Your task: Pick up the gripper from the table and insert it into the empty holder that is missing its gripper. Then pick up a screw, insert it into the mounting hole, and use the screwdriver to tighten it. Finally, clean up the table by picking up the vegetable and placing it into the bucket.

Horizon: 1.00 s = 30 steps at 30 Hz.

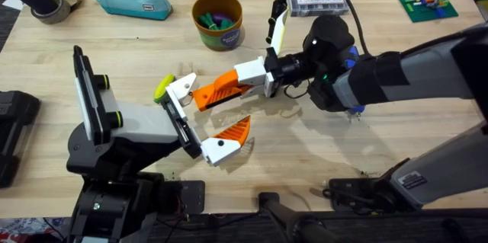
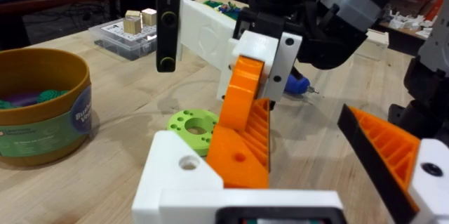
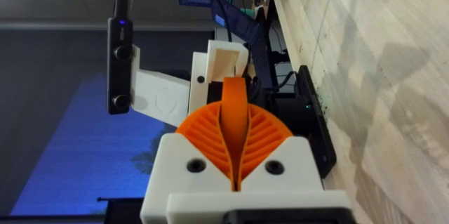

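**Orange finger held at the open bracket**

While the right arm reaches in from the lower right across the wooden table (image 1: 320,144), its right gripper (image 1: 229,87) is pressed shut on the gripper (image 1: 212,91), the small orange ribbed wedge. That wedge lies with its long axis roughly along the arm's reach, wide end pointing left toward the left arm. From the left wrist view the wedge (image 2: 242,122) stands tilted against the holder (image 2: 179,171), the white bracket with a round hole in its face; it touches the bracket, though I cannot tell how far it is seated.

The left gripper (image 1: 200,121) has its jaws wide apart, its lower orange finger (image 1: 232,130) well clear of the wedge.

Beyond them the bucket (image 1: 217,20) sits upright and holds green and purple pieces. A lime-green disc (image 2: 193,123) lies just beside the holder. The screwdriver (image 2: 293,85), blue, lies behind the right gripper.
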Tool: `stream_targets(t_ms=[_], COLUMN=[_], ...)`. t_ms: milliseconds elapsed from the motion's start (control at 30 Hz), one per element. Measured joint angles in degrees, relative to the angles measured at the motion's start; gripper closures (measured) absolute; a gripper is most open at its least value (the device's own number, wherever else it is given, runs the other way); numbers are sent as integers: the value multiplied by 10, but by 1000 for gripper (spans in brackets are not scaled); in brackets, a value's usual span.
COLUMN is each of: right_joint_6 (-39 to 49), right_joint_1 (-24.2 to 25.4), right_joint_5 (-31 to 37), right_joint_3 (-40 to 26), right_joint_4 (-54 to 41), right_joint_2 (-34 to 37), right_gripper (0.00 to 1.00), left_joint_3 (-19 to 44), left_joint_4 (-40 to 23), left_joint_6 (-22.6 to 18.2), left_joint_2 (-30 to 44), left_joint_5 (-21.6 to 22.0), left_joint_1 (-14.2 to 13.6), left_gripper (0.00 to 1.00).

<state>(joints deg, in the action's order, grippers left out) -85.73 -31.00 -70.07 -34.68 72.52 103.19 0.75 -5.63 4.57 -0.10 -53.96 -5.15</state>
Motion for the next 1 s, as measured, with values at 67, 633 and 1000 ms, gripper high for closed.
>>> stream_targets(t_ms=[67, 633, 1000], right_joint_6=[0, -50, -49], right_joint_1=[0, 30, 68], right_joint_5=[-2, -59, -58], right_joint_3=[0, 16, 144], right_joint_4=[-5, 148, 150], right_joint_2=[0, 2, -53], right_gripper=[982, 982, 982], left_joint_3=[0, 0, 0], left_joint_4=[1, 0, -9], left_joint_6=[0, 0, -42], left_joint_2=[1, 1, 1], left_joint_5=[0, -7, -69], left_joint_1=[0, 0, 0], left_gripper=[9, 9, 9])
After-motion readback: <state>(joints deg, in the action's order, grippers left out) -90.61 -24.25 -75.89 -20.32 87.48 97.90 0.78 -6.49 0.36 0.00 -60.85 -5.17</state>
